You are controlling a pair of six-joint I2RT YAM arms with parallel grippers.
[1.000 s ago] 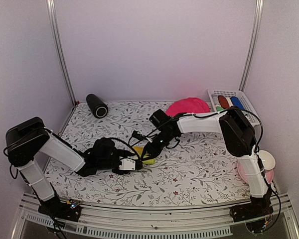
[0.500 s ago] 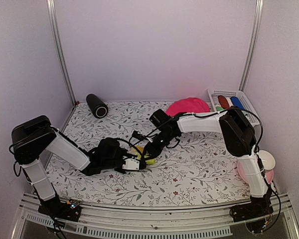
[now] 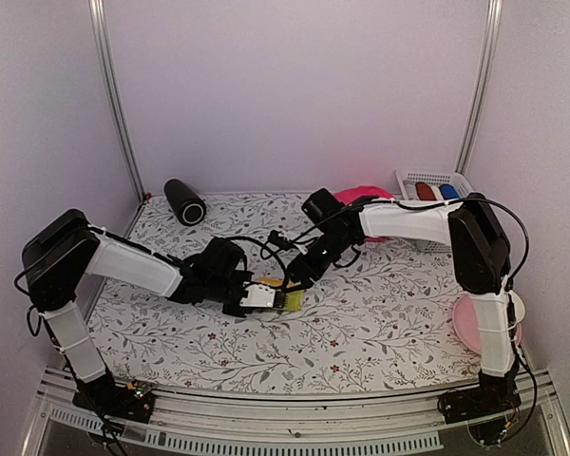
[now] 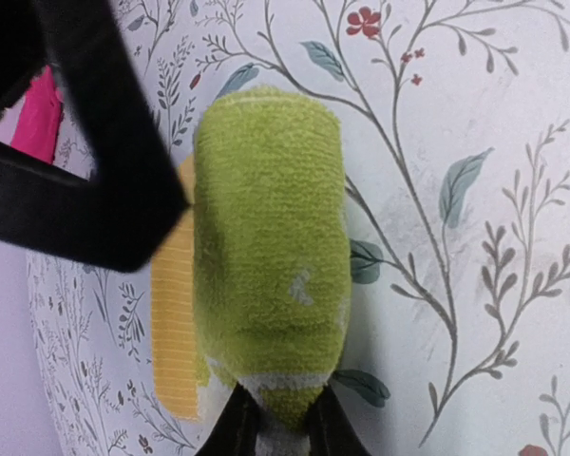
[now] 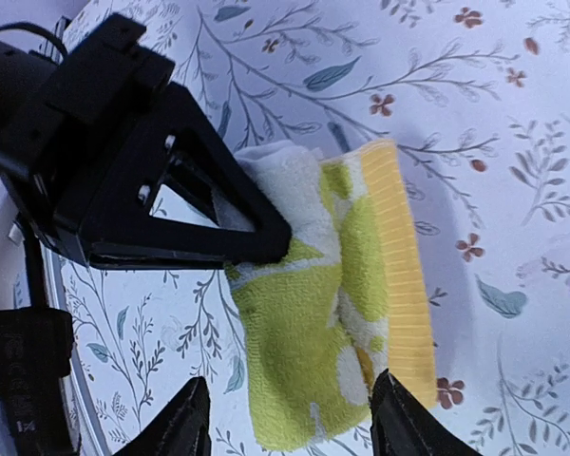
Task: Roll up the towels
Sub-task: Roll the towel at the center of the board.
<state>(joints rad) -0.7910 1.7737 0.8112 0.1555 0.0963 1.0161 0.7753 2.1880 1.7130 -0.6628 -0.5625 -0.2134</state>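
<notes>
Where the floral tabletop (image 3: 380,313) meets the back wall on the left, a black cylinder (image 3: 183,201) lies alone. Toward the middle, the left fingers (image 3: 279,300) are clamped on one end of a yellow-green towel (image 4: 271,275), a short roll. The right fingers (image 3: 300,274) stand spread, one on each side of that roll. Far right, a white basket (image 3: 435,176) holds more rolled towels (image 3: 426,192).

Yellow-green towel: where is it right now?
Top view: the towel is mid-table, just left of centre, where the two arms meet. The left tool pinches one end; the right tool stands open astride it.
</notes>
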